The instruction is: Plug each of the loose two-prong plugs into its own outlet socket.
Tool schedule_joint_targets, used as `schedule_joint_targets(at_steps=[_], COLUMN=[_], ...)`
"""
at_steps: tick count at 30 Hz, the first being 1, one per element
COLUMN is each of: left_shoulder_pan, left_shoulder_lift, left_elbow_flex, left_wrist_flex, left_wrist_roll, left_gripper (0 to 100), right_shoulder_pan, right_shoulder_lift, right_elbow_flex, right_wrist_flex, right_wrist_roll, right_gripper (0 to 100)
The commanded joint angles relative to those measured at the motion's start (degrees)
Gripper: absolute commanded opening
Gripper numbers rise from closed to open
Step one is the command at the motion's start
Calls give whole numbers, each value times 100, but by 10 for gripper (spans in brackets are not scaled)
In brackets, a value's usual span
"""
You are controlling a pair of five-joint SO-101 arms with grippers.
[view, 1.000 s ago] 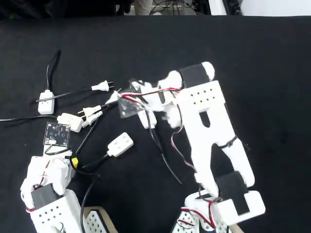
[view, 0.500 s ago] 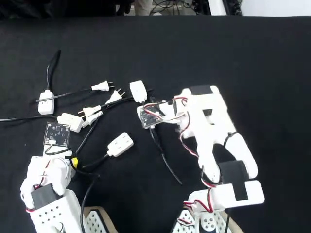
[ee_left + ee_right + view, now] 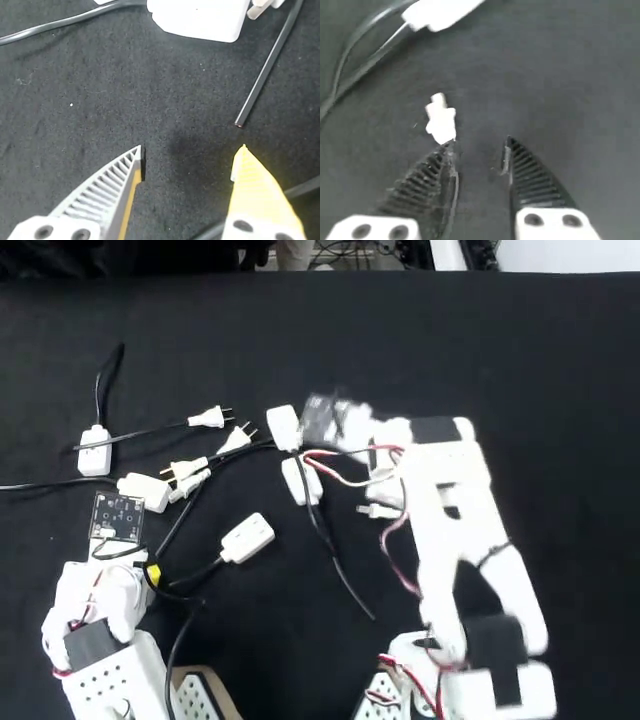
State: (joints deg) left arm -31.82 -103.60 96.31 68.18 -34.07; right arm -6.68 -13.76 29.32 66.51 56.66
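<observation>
Right hand (image 3: 480,144) hung low over the counter (image 3: 560,360), fingers partly open, nothing between them. A small white piece (image 3: 440,120), a plug by the look of it, lay just beside one fingertip, so I'd call this lining up for a pick rather than a grasp. Left hand (image 3: 191,150) sat wide open, empty, with a white socket block (image 3: 195,17) just ahead; probably waiting its turn. The high view gave the layout — loose plugs (image 3: 210,419) lying unplugged among scattered sockets (image 3: 248,537), left of centre. The right wrist view gave the fine part — fingertip and piece almost touching
</observation>
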Motion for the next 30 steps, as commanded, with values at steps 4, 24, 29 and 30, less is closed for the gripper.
schedule_joint_targets(at_steps=[4,24,29,30], left_shoulder_pan=[57,57,57,57], left_shoulder_lift=[-53,-53,-53,-53], left_elbow_flex=[110,110,110,110], left_wrist_flex=[-62,-53,-62,-62], left_wrist_roll=[-26,-26,-26,-26], left_gripper=[289,289,289,289], right_shoulder_pan=[519,211,211,220], right_shoulder_lift=[-1156,1200,1886,1921], right_elbow_flex=[22,189,-514,-593], right_wrist_flex=[158,-44,9,18], right_wrist_roll=[-4905,-11393,-11974,-12000], right_gripper=[141,342,340,340])
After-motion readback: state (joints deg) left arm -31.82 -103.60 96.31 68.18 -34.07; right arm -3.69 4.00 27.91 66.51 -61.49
